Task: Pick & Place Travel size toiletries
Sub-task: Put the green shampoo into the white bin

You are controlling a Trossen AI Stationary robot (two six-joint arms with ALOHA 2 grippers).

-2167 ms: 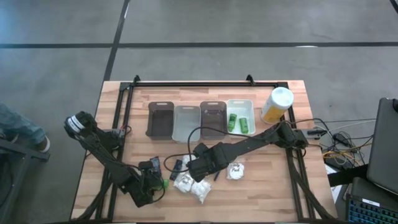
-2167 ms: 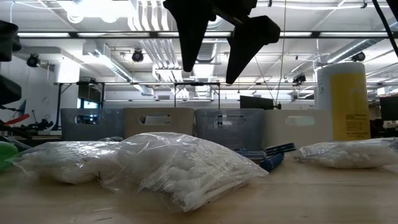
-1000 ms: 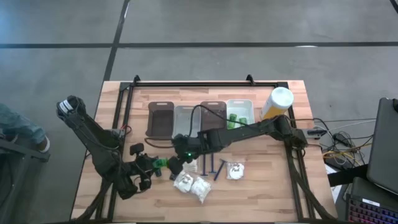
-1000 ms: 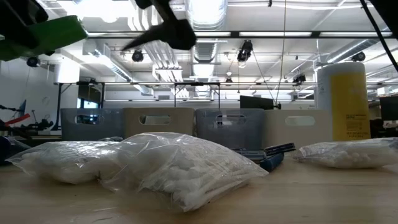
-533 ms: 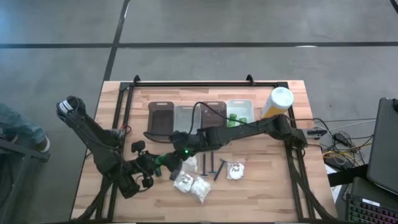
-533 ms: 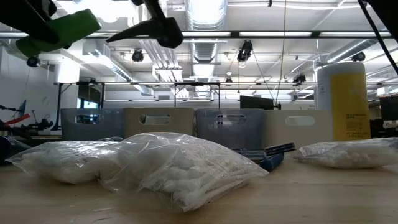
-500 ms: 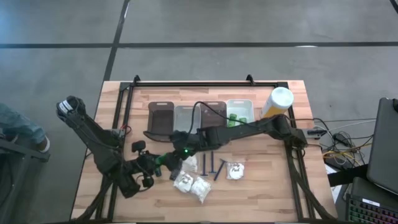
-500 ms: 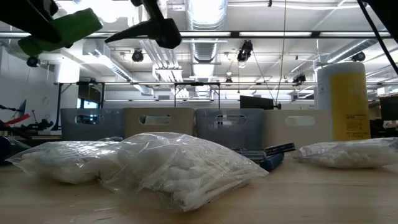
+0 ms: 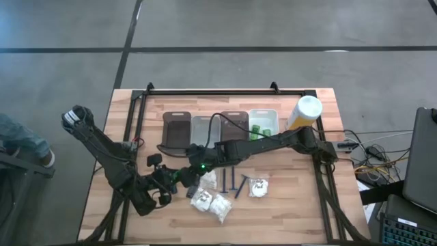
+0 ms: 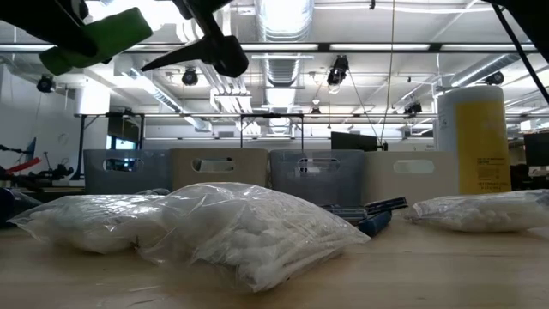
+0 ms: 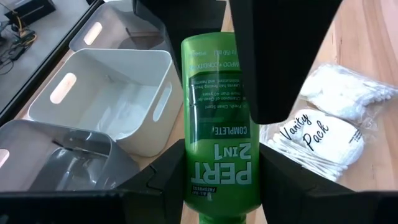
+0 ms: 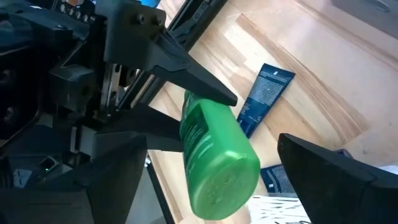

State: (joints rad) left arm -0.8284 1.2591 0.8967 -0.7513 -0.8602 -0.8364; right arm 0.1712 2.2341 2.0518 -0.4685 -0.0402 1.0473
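Overhead, two dark arms are meeting low and left of centre over a wooden table (image 9: 287,205). The left gripper (image 9: 176,180) is gripping a bright green bottle (image 9: 179,178) between its fingers, which are pressing on the bottle's two sides; in the left wrist view the bottle (image 11: 220,130) is filling the middle of the frame, its printed label upside down. The right gripper (image 9: 192,179) is reaching in from the right, just beside the bottle's free end, with its jaws spread wide on either side of the bottle and not touching it, as the right wrist view shows around the bottle's rounded end (image 12: 217,162).

In the low view the bottle (image 10: 99,39) is hanging tilted at the upper left of the frame, well above the tabletop.

Below the grippers, white plastic-wrapped packets (image 9: 212,203) are lying near the table's lower centre, with another packet (image 9: 258,186) to their right. Thin dark blue sticks (image 9: 233,183) are lying between them. A dark blue tube (image 12: 262,96) is lying flat on the wood in the right wrist view.

Four bins are standing in a row at the upper centre; the rightmost white bin (image 9: 265,114) is holding more green bottles (image 9: 262,133). A yellow canister (image 9: 304,114) is standing just right of it.
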